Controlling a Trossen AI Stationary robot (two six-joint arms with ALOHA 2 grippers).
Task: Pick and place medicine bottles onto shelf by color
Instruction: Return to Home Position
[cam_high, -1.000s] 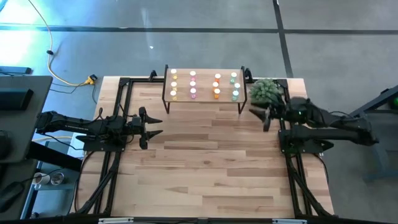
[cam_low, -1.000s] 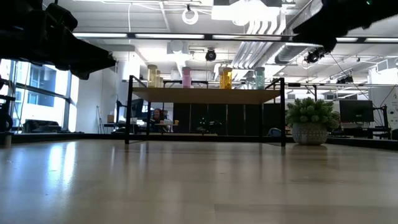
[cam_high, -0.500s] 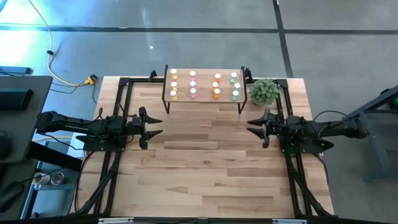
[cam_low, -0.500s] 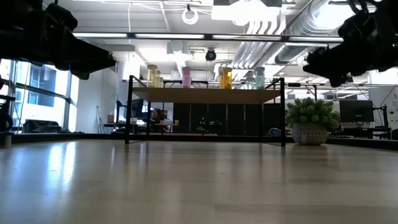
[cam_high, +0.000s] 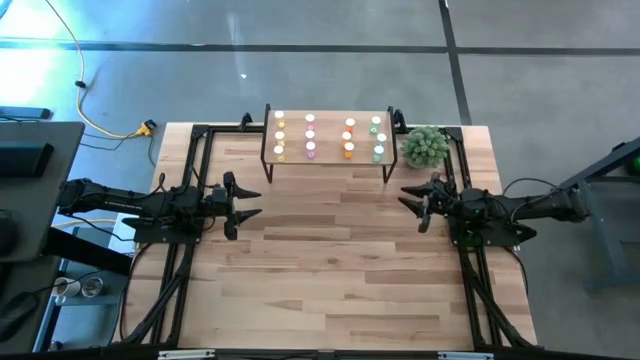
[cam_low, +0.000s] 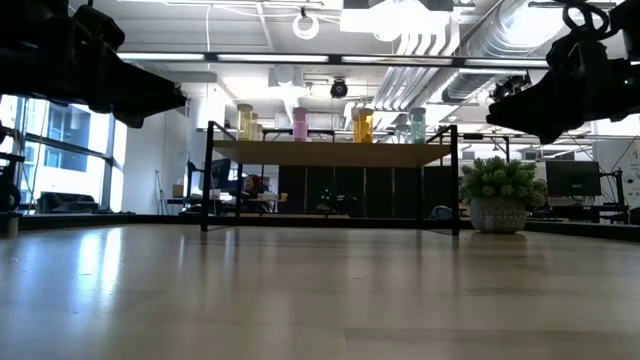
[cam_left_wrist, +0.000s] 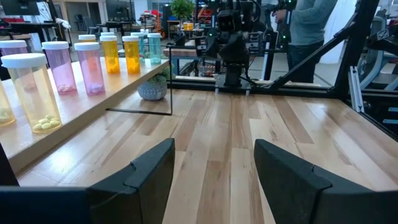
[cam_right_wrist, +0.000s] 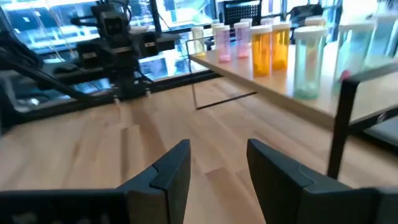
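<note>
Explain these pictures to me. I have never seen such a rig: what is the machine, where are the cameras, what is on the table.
It is a robot with two dark arms at a wooden table. Each arm ends in a two-finger gripper. One picture looks straight down: the left gripper and the right gripper face each other across the table, both open and empty. Another looks level from table height. The last two come from wrist cameras, looking past each arm's own fingers. At the table's far edge stands a low shelf with small bottles lined up by colour: yellow, pink, orange, green. Beside it sits a potted plant.
</note>
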